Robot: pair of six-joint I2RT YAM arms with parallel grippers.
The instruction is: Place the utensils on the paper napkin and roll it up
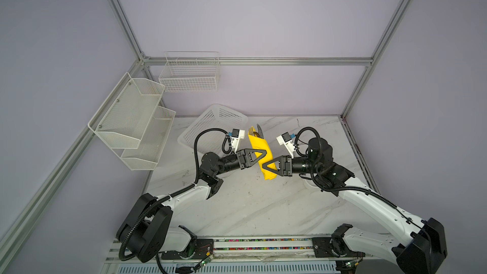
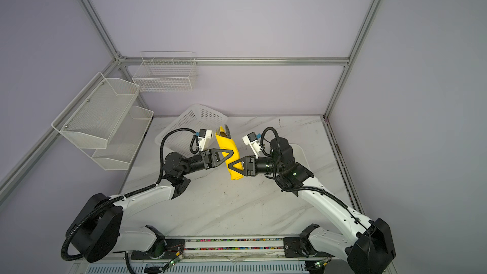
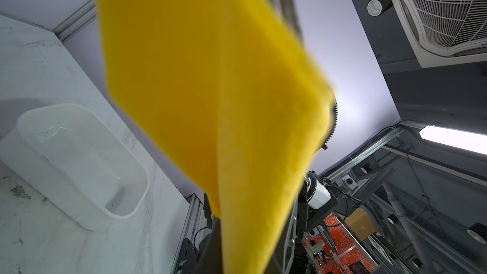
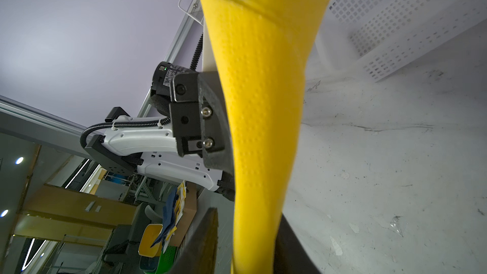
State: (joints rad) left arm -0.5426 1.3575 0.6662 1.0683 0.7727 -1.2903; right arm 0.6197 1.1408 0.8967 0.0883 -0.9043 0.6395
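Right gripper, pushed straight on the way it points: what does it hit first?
The rolled paper napkin: the open right gripper straddles it. Beyond the roll, probably the left gripper, gripping it from the opposite side; depth unclear.

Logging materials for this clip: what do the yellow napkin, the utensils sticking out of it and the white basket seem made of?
Paper napkin: thin matte paper, by its dimpled embossing and soft folds. Utensils: probably metal, grey and shiny, though small. Perforated basket: likely moulded plastic, smooth white with regular holes.
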